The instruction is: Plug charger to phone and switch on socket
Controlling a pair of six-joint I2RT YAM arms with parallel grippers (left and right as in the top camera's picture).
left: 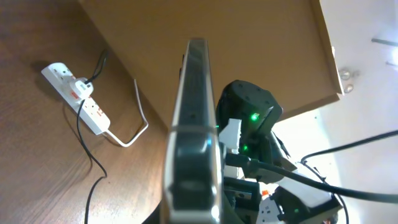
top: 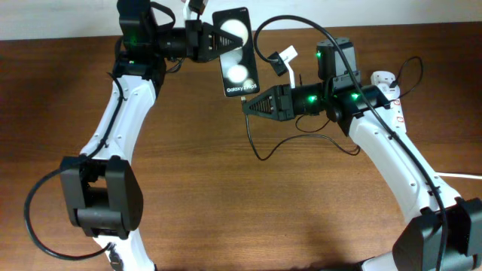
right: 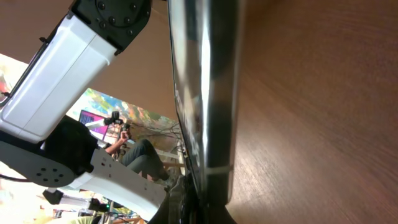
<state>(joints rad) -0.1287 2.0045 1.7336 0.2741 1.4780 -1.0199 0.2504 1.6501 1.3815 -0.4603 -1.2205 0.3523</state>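
Note:
My left gripper point(top: 205, 39) is shut on the top end of the black phone point(top: 235, 53) and holds it above the table, its glossy face up. The phone shows edge-on in the left wrist view point(left: 193, 118) and in the right wrist view point(right: 205, 93). My right gripper point(top: 250, 104) is at the phone's lower end and looks shut on the tip of the charger. The thin black charger cable point(top: 260, 154) hangs from there, loops over the table and runs right toward the white socket point(top: 384, 77). My right arm partly hides the socket, which shows fully in the left wrist view point(left: 78, 96).
The socket's thin white cord point(left: 147, 126) bends on the brown table point(top: 226, 203) beside it. A thick black robot cable with a white tag point(top: 285, 59) arcs just right of the phone. The table's back edge lies close behind both grippers.

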